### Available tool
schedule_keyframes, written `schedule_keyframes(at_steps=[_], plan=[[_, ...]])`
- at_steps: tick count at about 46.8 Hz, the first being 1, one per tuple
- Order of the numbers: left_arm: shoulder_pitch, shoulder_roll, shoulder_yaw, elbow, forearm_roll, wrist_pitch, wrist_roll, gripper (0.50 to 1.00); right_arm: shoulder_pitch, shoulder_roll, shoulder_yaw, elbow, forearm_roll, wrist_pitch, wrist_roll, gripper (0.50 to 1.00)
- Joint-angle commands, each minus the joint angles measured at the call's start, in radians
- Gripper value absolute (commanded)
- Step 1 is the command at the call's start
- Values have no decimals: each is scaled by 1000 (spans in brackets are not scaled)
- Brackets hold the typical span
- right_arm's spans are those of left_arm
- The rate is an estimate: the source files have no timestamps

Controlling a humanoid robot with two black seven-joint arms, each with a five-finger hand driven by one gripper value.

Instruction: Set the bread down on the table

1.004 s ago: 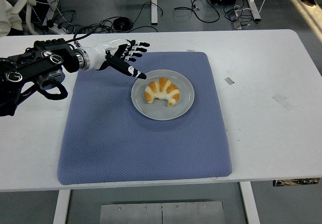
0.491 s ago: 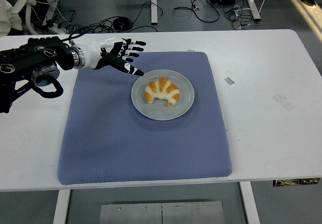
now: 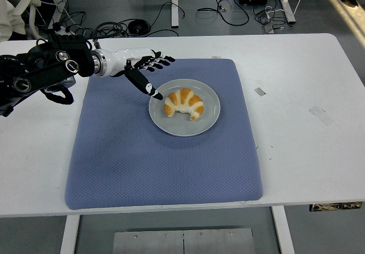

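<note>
A golden croissant (image 3: 183, 104) with white stripes lies on a grey plate (image 3: 184, 126) in the upper middle of the blue mat (image 3: 142, 162). My left hand (image 3: 149, 74) reaches in from the left, just left of the plate and slightly above it. Its fingers (image 3: 161, 60) are spread and hold nothing; the thumb points down toward the plate's left rim. The hand is apart from the bread. The right arm is out of view.
The blue mat covers the middle of the white table (image 3: 308, 145). Small tape marks (image 3: 260, 91) lie on the table to the right of the mat. Cables (image 3: 137, 25) and desk legs are on the floor behind the table.
My left hand has moved back a little to the left, then shifted right again toward the plate, with the thumb now lower near the rim. The croissant has not moved.
</note>
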State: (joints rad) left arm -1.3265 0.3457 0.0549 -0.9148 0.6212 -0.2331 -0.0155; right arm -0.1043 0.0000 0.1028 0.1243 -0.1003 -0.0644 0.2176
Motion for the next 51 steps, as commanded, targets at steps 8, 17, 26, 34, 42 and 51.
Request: schedule_keyframes(at_steps=[8,17,26,34,42,51], plan=[[13,-53,-32,1,0,11,0,972,0,0,0,0,1,0,0,1000],[17,-90,-17,4,12,18,5,972,0,0,0,0,-1,0,0,1000],[13,-96,5,4,75,20,12,972,0,0,0,0,1,0,0,1000],[20,-97,5,11,88,21,28,968,0,0,0,0,-1,0,0,1000],[35,-97,5,24,89,24,29,955,0,0,0,0,1,0,0,1000],[58,-111,5,24,89,74,28,940,0,0,0,0,-1,0,0,1000]])
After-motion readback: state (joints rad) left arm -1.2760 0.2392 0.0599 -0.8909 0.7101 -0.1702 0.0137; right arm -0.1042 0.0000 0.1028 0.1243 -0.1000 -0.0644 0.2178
